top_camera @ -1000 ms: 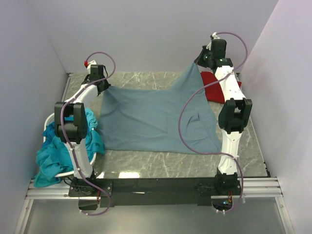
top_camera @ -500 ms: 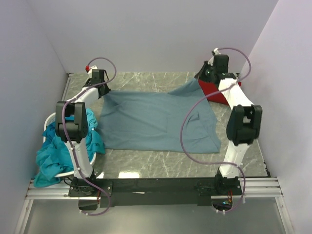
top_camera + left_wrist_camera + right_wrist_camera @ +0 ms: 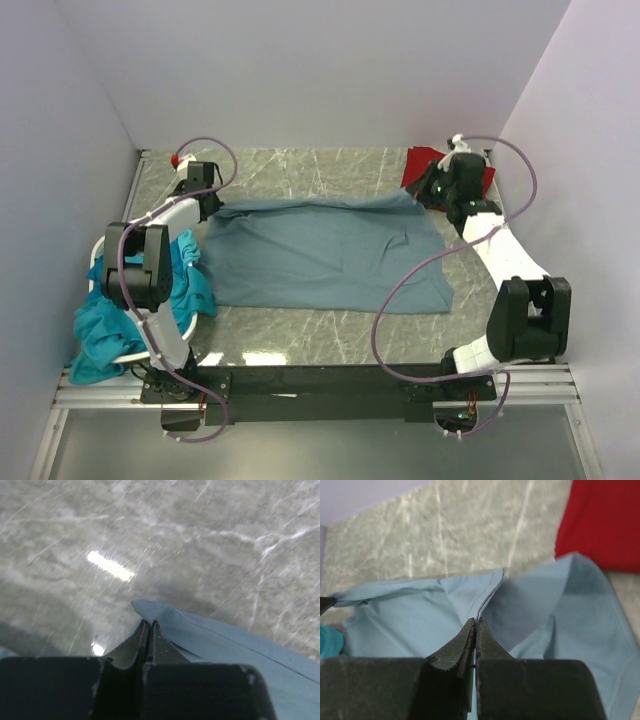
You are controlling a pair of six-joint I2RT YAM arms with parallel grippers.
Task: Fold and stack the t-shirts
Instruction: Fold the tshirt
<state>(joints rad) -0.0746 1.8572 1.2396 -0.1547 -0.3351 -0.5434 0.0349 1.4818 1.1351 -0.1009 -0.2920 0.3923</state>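
Pinching the far edge of the large dusty slate-blue cloth t-shirt (image 3: 320, 255), both end effectors sit over the grey marbled worktop (image 3: 300, 172), the left low and the right raised higher. The left end effector (image 3: 149, 622) is closed on the shirt's far-left corner, with only a small peak of fabric showing past its tips. The right end effector (image 3: 475, 623) is clamped on a seam fold at the far-right corner. The shirt itself lies spread across the middle of the worktop, mostly flat, with creases towards its right side.

The left hold looks shallow, so a firm pull could draw that corner free and let one side drop. The right corner is bunched rather than taut, and any fold made from it would likely carry those creases and land crooked. If the two arms travel unevenly, the edge will probably skew.

The bright red cloth t-shirt (image 3: 605, 520) lies just beyond the blue shirt's far-right corner and could be dragged along. The heap of teal cloth t-shirts (image 3: 100, 330) spills from the white basket (image 3: 98, 250) just left of the blue shirt, under the left arm, which might snag it.
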